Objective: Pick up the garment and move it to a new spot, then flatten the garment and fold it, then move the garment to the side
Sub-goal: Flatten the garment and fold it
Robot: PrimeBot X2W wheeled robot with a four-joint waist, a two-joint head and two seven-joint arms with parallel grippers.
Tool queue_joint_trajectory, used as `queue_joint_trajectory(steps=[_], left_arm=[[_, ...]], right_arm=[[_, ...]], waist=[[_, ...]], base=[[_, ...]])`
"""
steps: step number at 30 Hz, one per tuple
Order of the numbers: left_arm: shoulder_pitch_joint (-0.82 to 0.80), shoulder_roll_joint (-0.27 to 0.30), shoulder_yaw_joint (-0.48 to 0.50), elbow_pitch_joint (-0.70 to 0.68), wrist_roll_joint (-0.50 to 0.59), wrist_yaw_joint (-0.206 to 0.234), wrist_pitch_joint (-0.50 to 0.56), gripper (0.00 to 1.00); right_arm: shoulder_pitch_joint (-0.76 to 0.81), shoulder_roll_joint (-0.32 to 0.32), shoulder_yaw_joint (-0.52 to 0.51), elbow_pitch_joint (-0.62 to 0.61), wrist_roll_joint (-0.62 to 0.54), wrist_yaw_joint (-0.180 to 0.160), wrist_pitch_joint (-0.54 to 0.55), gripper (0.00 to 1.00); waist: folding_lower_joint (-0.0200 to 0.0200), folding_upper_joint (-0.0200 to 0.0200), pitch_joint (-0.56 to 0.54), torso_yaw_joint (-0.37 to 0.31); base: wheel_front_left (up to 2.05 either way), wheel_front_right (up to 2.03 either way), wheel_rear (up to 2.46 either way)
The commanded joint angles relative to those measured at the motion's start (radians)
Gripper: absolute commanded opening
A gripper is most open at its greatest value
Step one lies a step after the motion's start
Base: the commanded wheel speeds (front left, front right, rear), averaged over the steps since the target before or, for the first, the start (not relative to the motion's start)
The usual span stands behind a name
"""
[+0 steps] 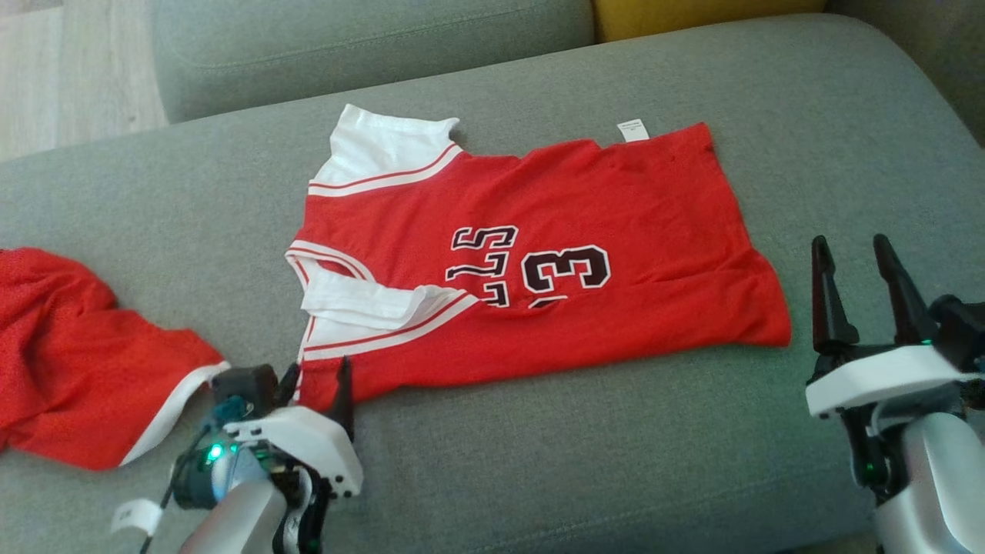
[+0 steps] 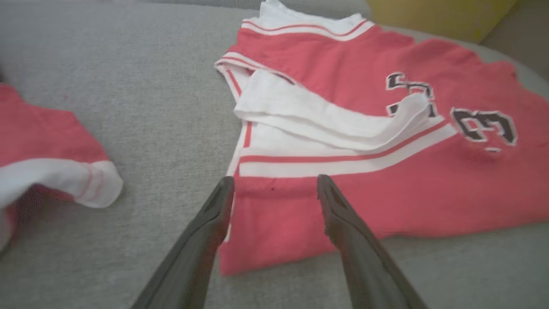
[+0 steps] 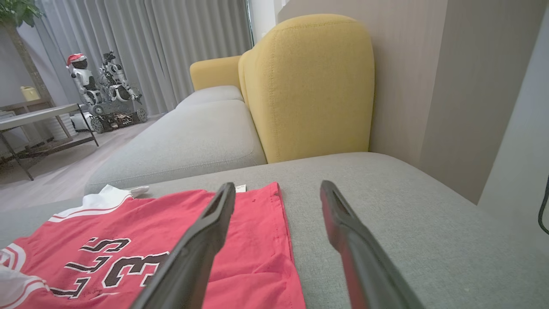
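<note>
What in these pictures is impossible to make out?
Lettering on the jersey, head view: a fold and the white sleeve hide its lower part.
Second red garment, head view: cut off by the left edge.
Tag at the jersey's hem, head view: too small to read.

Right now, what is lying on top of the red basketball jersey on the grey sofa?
A white folded sleeve lies across the red basketball jersey, covering part of its black lettering. Anything underneath the jersey is hidden.

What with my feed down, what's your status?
Left pincer open at jersey corner; right pincer open, clear of it. Jersey on sofa, sleeve folded in. Other red garment left, apart.
</note>
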State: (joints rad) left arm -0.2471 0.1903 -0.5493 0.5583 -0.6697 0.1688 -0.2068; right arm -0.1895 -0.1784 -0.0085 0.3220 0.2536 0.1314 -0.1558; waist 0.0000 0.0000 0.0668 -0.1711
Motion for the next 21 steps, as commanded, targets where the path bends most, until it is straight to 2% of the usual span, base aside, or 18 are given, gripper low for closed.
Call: queue_joint_trajectory(steps=[1, 5, 9, 11, 13, 14, 15, 21], left_arm=[[-0.058, 0.03, 0.019, 0.001, 0.025, 0.021, 0.007, 1.0], [-0.085, 0.041, 0.003, 0.062, 0.063, 0.076, 0.025, 1.0], [-0.099, 0.046, -0.012, 0.111, 0.082, 0.107, 0.058, 1.0], [-0.104, 0.047, -0.031, 0.129, 0.088, 0.098, 0.088, 1.0], [-0.106, 0.041, -0.046, 0.133, 0.079, 0.063, 0.114, 0.97], [-0.108, 0.039, -0.047, 0.133, 0.071, 0.049, 0.12, 0.38], [-0.114, 0.041, -0.05, 0.131, 0.069, 0.035, 0.117, 0.0], [-0.134, 0.044, -0.033, 0.09, 0.071, 0.041, 0.049, 0.0]], right_arm=[[0.003, 0.001, 0.015, -0.044, -0.008, -0.001, 0.002, 1.0], [0.014, 0.012, 0.011, -0.069, -0.012, -0.001, 0.013, 1.0], [0.019, 0.019, 0.006, -0.083, -0.014, -0.001, 0.018, 1.0], [0.021, 0.022, 0.003, -0.087, -0.016, -0.001, 0.02, 1.0], [0.022, 0.026, -0.004, -0.088, -0.018, -0.001, 0.026, 1.0], [0.022, 0.029, -0.009, -0.085, -0.019, -0.001, 0.031, 1.0], [0.022, 0.034, -0.016, -0.074, -0.023, -0.001, 0.051, 1.0], [0.005, 0.078, -0.06, -0.009, -0.019, -0.001, 0.141, 1.0]], waist=[[0.0, 0.0, 0.003, -0.007], [0.0, 0.0, 0.011, -0.022], [0.0, 0.0, 0.019, -0.032], [0.0, 0.0, 0.023, -0.034], [0.0, 0.0, 0.027, -0.035], [0.0, 0.0, 0.029, -0.035], [0.0, 0.0, 0.032, -0.033], [0.0, 0.0, 0.044, -0.013]], base=[[0.0, 0.0, 0.0], [0.0, 0.0, 0.0], [0.0, 0.0, 0.0], [0.0, 0.0, 0.0], [0.0, 0.0, 0.0], [0.0, 0.0, 0.0], [0.0, 0.0, 0.0], [0.0, 0.0, 0.0]])
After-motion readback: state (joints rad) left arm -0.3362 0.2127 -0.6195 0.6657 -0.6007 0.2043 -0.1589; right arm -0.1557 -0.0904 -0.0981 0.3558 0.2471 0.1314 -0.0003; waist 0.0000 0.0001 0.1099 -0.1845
